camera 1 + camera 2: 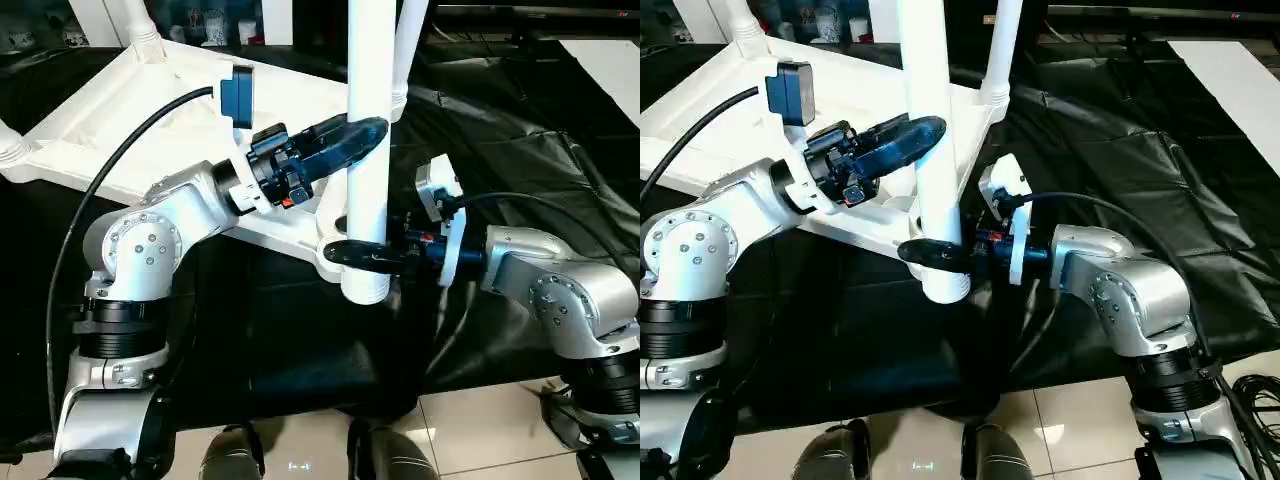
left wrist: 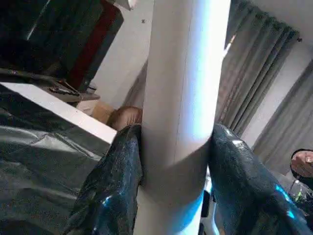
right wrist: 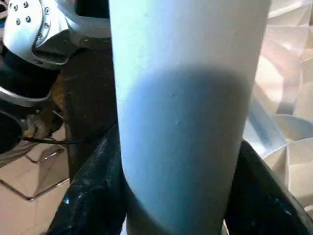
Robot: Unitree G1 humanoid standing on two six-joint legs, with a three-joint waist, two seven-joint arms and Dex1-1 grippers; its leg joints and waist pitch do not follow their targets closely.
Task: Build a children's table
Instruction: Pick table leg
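While clamping the long white tubular plastic leg [image 1: 368, 150] in both grippers, left gripper [image 1: 362, 135] high, right gripper [image 1: 352, 254] low; probably light, stiff, slippery.

Crumpled black plastic sheeting [image 1: 530, 150] covers the ground, glossy beige floor tiles [image 1: 480, 430] nearest; grey curtains [image 2: 264, 88] hang behind.

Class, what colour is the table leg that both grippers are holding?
White; the leg shows best in the left eye view.
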